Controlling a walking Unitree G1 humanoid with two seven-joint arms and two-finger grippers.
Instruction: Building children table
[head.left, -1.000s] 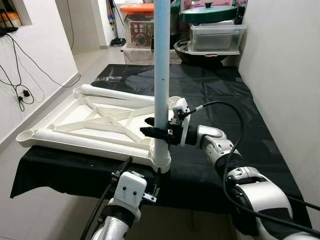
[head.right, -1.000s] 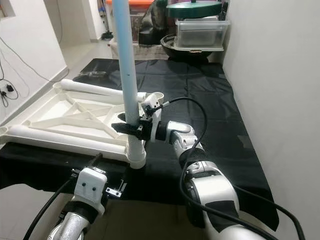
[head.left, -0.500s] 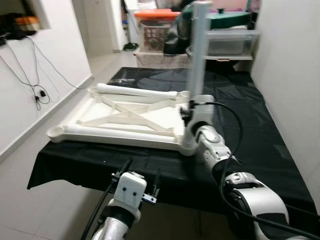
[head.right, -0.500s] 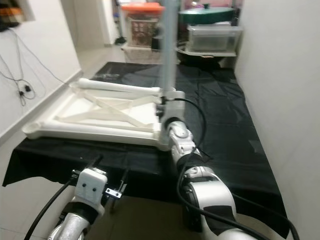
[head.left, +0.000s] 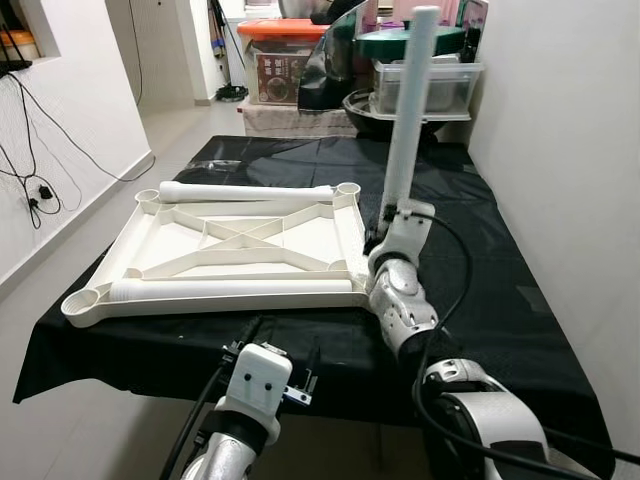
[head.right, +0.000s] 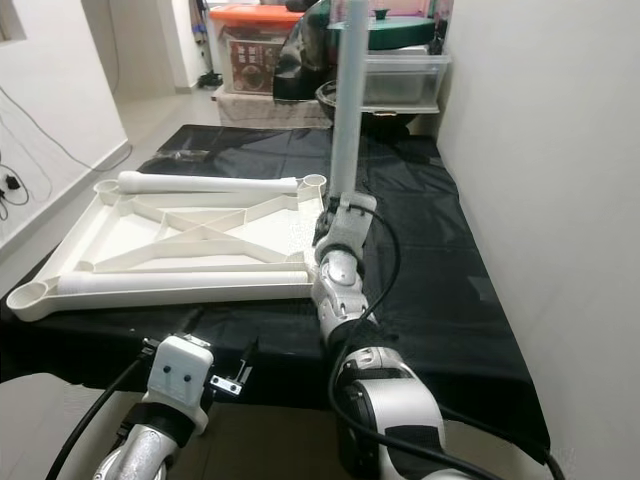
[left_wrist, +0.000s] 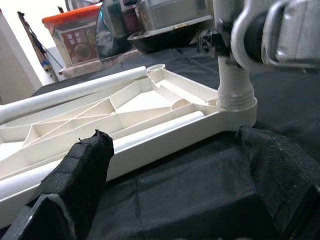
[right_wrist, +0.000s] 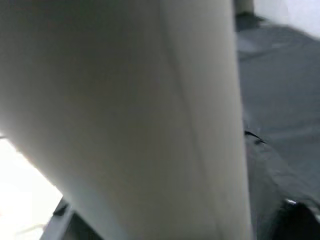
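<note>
The white children's table top (head.left: 300, 230) lies upside down on a black-covered table (head.left: 490, 260). A pale table leg (head.left: 408, 110) stands in its near right corner socket (left_wrist: 235, 102), leaning slightly right. My right gripper (head.left: 380, 228) is at the leg's lower end, shut on it; the right wrist view has the leg (right_wrist: 125, 100) pressed close against the camera. Two white tubes lie on the top, one along its far edge (head.left: 245, 190) and one along its near edge (head.left: 230, 290). My left gripper (left_wrist: 172, 137) is open near the table's front edge, holding nothing.
Storage boxes (head.left: 275, 60), a clear tub (head.left: 425, 85) and a green-lidded pot (head.left: 400, 42) crowd the table's far end. A white wall (head.left: 560, 150) runs close along the right. Cables (head.left: 40, 190) hang on the left wall beside open floor.
The white top has shifted on the table. My right forearm has swung from lying across at the right to pointing away from me, with the gripper still on the leg.
</note>
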